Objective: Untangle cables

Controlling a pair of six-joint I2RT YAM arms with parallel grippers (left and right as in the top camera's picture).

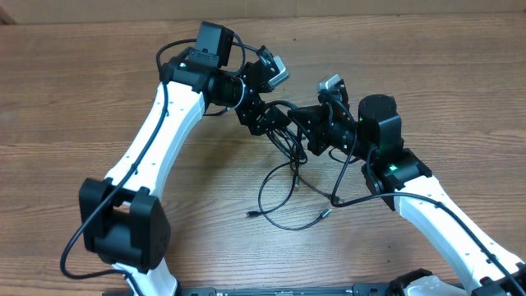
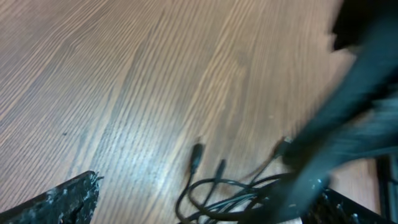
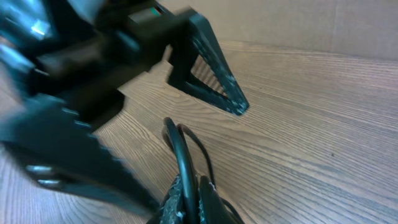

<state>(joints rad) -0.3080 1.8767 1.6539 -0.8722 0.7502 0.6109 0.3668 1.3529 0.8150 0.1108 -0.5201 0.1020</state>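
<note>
We see both arms meeting over the ctr of the wood table (image 1: 99, 107), their tips close together. The right gripper (image 3: 186, 196) is fully closed, and its own wrist cam shows it pinching a couple of strands of the cables (image 1: 283, 177). The strands come up from btwn its fingers as a tight loop (image 3: 179, 146). The left gripper (image 1: 273, 123) is spread as wide as it goes w/ nothing clamped. In the right wrist cam its two fingers sit either side of that loop: one triangular finger (image 3: 214, 74) above and to the right, the other blurred at lower left. We can't tell if either touches the cord. The left wrist cam gives us one scuffed fingertip at bottom left and the other low at the right edge, w/ a bunch of looped cord in the air btwn them, nearer the right one. The right arm is only a dark blur there, so exact contact is unclear. Overhead, the rest of the cables trails from the grippers toward the robot's side of the table in loose loops. Two plug ends (image 1: 251, 215) lie well apart on the wood, one at each side of the lowest loop. The left wrist cam also shows small plugs just beside the bunch.
</note>
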